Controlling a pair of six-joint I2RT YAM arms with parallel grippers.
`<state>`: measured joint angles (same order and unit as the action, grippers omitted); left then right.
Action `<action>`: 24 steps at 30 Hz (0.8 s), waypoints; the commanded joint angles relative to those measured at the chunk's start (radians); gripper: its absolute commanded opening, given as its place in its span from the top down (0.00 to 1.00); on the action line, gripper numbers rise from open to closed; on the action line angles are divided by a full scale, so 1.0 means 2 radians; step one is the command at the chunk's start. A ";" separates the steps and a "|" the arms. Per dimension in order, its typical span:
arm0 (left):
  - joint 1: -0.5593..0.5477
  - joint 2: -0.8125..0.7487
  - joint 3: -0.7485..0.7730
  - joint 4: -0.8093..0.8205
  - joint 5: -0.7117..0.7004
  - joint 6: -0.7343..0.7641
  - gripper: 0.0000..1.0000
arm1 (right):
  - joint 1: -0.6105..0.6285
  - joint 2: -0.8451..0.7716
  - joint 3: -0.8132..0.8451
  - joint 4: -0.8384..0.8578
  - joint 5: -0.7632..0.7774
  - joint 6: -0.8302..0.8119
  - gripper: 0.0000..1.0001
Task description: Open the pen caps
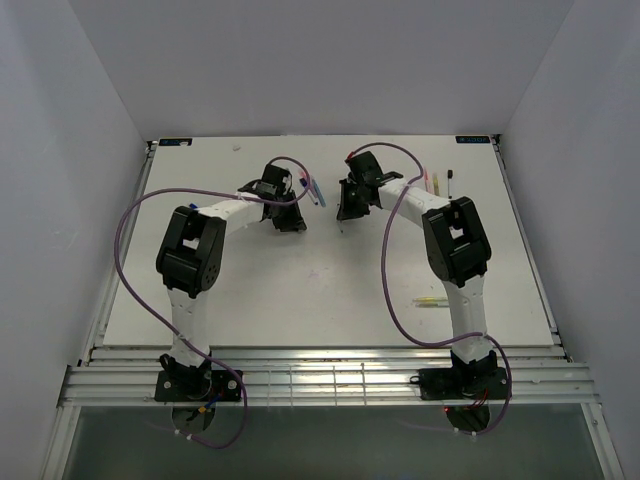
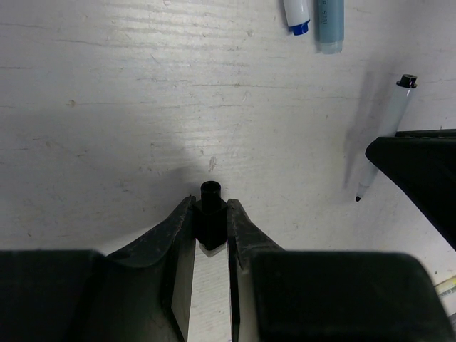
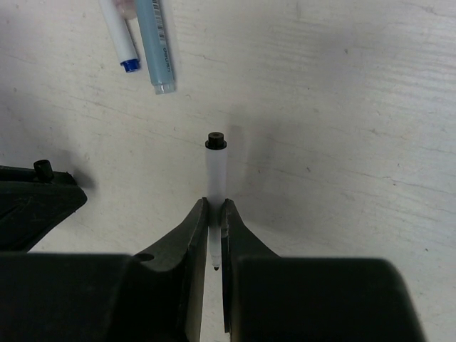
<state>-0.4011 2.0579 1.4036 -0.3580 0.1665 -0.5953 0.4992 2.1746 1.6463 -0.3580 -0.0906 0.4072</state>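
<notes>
On the table (image 1: pixel 300 300), at the far middle, the left gripper (image 2: pixel 210 214), a pen cap (image 2: pixel 210 194) between its fingers, faces the right gripper (image 3: pixel 215 214), a pen (image 3: pixel 216 167) between its fingers. Two pens (image 1: pixel 316 190) lie side by side just beyond their gap. The other pens (image 1: pixel 436 182) lie at the far right, and more pens (image 1: pixel 432 303) lie nearer on the right.

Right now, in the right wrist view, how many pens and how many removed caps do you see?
Pens: 3 (white pen, blue-tipped pen, light blue pen)
Removed caps: 1 (black cap)
Total: 4
A pinkish patch at the top edge is unclear.
</notes>
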 commanded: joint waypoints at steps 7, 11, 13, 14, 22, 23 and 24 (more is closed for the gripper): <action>0.009 0.008 0.015 0.005 0.021 0.000 0.93 | -0.001 0.019 0.027 0.009 -0.015 0.000 0.92; 0.010 0.003 0.008 0.000 0.017 -0.001 0.85 | -0.002 0.014 0.017 0.010 -0.011 0.006 0.89; 0.011 0.001 0.003 -0.001 0.015 -0.001 0.83 | -0.002 0.013 0.014 0.010 -0.011 0.008 0.88; 0.012 0.001 0.002 -0.001 0.013 -0.001 0.82 | -0.002 0.013 0.012 0.010 -0.011 0.008 0.86; 0.019 -0.001 -0.007 -0.007 0.011 -0.001 0.75 | -0.001 0.016 0.008 0.010 -0.011 0.009 0.72; 0.020 -0.001 -0.007 -0.007 0.010 -0.001 0.73 | -0.001 0.016 0.008 0.009 -0.009 0.009 0.71; 0.022 -0.001 -0.007 -0.007 0.008 -0.001 0.72 | -0.001 0.017 0.009 0.008 -0.009 0.009 0.70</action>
<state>-0.3729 2.0762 1.4139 -0.3431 0.2066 -0.6029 0.4973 2.2124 1.6646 -0.3496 -0.1127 0.4255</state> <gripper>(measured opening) 0.294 0.290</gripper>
